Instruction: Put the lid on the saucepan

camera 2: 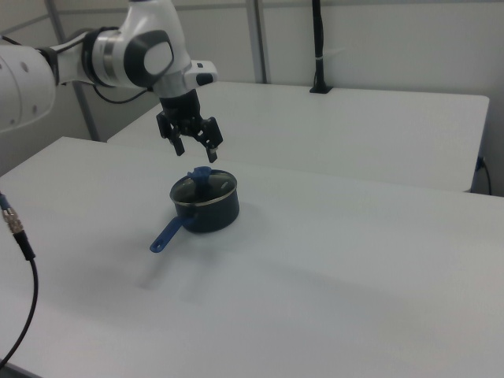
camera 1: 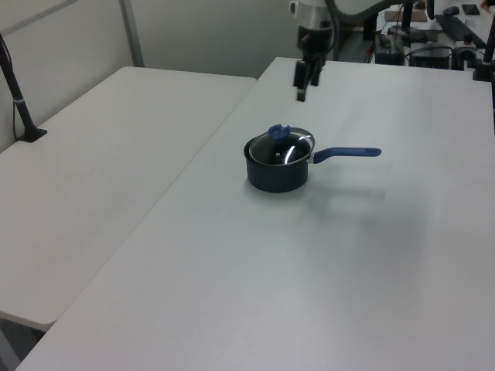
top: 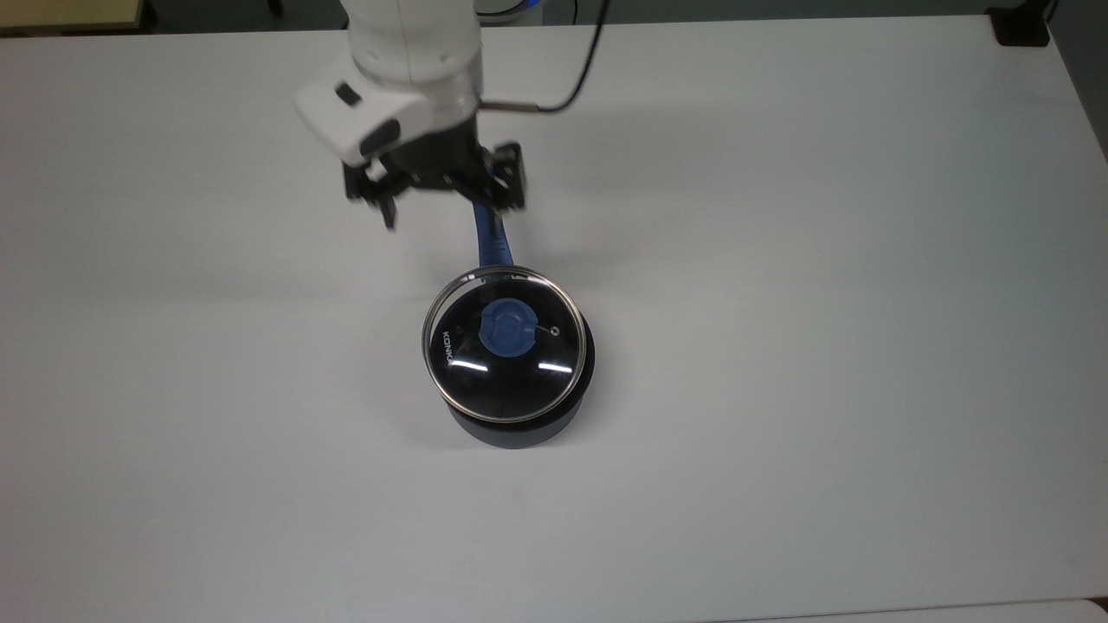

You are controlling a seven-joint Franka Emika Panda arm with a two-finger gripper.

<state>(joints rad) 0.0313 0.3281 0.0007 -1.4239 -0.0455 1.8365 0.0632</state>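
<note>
The saucepan point(top: 519, 430) is a small black pan in the middle of the white table point(top: 822, 346), also seen in the left view point(camera 1: 275, 175) and the right view point(camera 2: 211, 216). Its blue handle point(top: 490, 242) points toward the top view's upper edge. The glass lid point(top: 485, 381) with its blue knob point(top: 508, 329) rests on the pan's rim point(camera 1: 288, 151) point(camera 2: 206, 187). My gripper point(top: 446, 208) hangs open and empty in the air above the handle, well clear of the lid point(camera 1: 301, 86) point(camera 2: 195, 150).
A second white table point(camera 1: 116, 139) point(camera 2: 354, 118) stands beside this one across a narrow gap. It carries a black post point(camera 1: 19, 100) point(camera 2: 317, 47). A dark cable point(top: 589, 52) trails from my wrist, and another cable point(camera 2: 20, 236) hangs near the right view's left edge.
</note>
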